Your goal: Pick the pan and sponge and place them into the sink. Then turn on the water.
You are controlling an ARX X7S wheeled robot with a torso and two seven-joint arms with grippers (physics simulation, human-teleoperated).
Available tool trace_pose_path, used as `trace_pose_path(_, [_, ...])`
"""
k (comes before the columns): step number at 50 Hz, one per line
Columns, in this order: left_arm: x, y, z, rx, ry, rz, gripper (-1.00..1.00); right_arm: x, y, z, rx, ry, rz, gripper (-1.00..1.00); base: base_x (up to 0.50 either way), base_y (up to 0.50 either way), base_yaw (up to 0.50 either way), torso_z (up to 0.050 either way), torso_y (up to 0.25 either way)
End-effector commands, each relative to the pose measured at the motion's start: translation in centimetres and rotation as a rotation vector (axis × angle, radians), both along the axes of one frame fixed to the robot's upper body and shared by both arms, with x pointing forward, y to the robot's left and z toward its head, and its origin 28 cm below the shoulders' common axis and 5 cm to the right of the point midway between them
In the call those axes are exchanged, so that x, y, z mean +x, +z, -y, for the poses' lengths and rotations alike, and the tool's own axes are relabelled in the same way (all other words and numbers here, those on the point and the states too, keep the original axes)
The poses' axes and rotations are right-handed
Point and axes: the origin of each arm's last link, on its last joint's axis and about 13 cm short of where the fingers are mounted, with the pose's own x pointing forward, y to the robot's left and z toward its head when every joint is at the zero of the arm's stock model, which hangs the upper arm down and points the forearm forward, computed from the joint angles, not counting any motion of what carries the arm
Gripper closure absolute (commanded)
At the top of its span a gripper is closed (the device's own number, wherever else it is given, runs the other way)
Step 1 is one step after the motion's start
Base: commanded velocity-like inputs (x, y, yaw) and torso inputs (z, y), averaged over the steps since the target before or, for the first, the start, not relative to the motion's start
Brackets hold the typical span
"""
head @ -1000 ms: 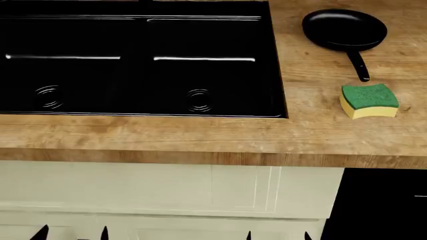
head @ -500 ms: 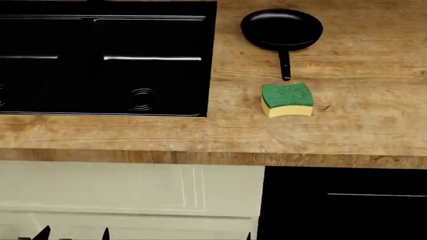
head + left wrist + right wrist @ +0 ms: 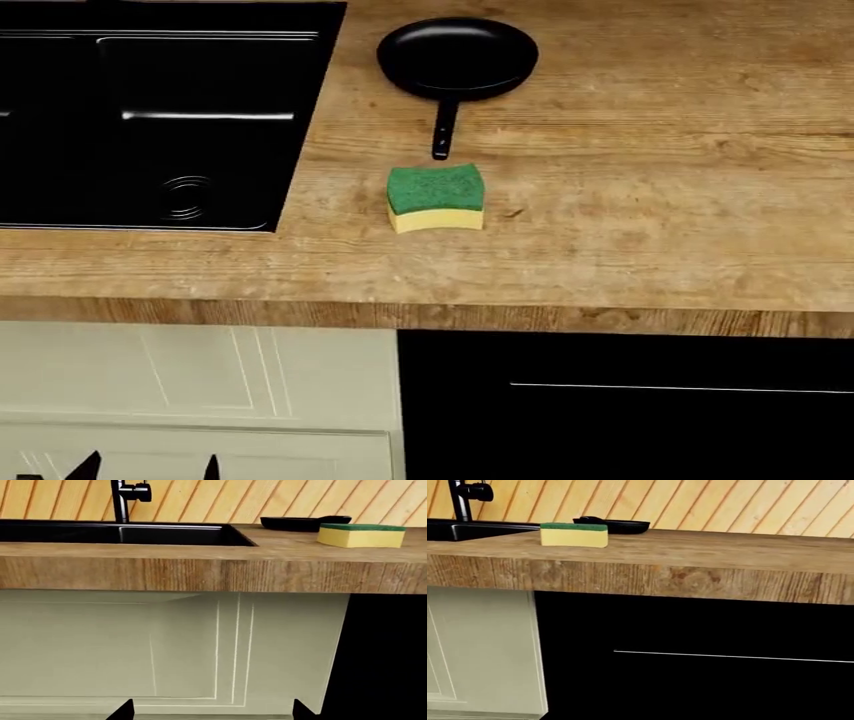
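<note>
Wooden countertop point(image 3: 641, 220) in front of a slatted wooden wall point(image 3: 727, 505), with a pale cabinet door point(image 3: 133, 645) and a black appliance front point(image 3: 694, 645) below. On this countertop, just to the right of the sink point(image 3: 296, 120) and toward its back edge, the pan point(image 3: 458, 55), flat on its base, with the thin handle point(image 3: 443, 128) pointing to the front. Also right of the sink, but level with its front part, the sponge point(image 3: 435, 198), green side up, close to the handle end and seemingly not touching it. Probably stiff and rather heavy, this pan, and smooth on the rim; better to take it by the handle, near the bowl, to limit tipping. Probably light and soft, the sponge; easy to pinch across the yellow foam sides, with some give under pressure. Empty and dry, the sink, with the tall tap point(image 3: 121, 500) at its back and no water running. Low in front of the cabinet, well below the sink, the left gripper point(image 3: 212, 712), its two tips spread wide and holding nothing. Nothing seen of the right gripper in any view, so no word possible on its state. Neither pick begun yet, apparently.
</note>
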Motion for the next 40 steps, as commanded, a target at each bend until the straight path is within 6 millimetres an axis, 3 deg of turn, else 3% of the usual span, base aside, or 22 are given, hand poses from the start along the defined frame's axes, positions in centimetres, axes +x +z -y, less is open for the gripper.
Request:
trace_pose_path(1, [0.01, 0.1, -0.09, 0.001, 0.001, 0.008, -1.0, -0.02, -0.05, -0.13, -0.001, 0.005, -0.002, -1.0, 0.0, 0.0, 0.0, 0.0, 0.0])
trace_pose_path(6, [0.11, -0.2, 0.05, 0.08, 0.008, -0.013, -1.0, 0.0, -0.07, -0.1, 0.003, 0.005, -0.006, -1.0, 0.0, 0.0, 0.0, 0.0, 0.0])
trace_pose_path(28, [0.22, 0.08, -0.22, 0.02, 0.032, 0.008, -1.0, 0.06, -0.04, -0.1, 0.009, 0.006, -0.013, -1.0, 0.0, 0.0, 0.0, 0.0, 0.0])
trace_pose_path(40, [0.34, 0.01, 0.04, 0.036, 0.037, 0.014, -1.0, 0.08, -0.08, -0.11, 0.007, 0.006, -0.012, -1.0, 0.0, 0.0, 0.0, 0.049, 0.0])
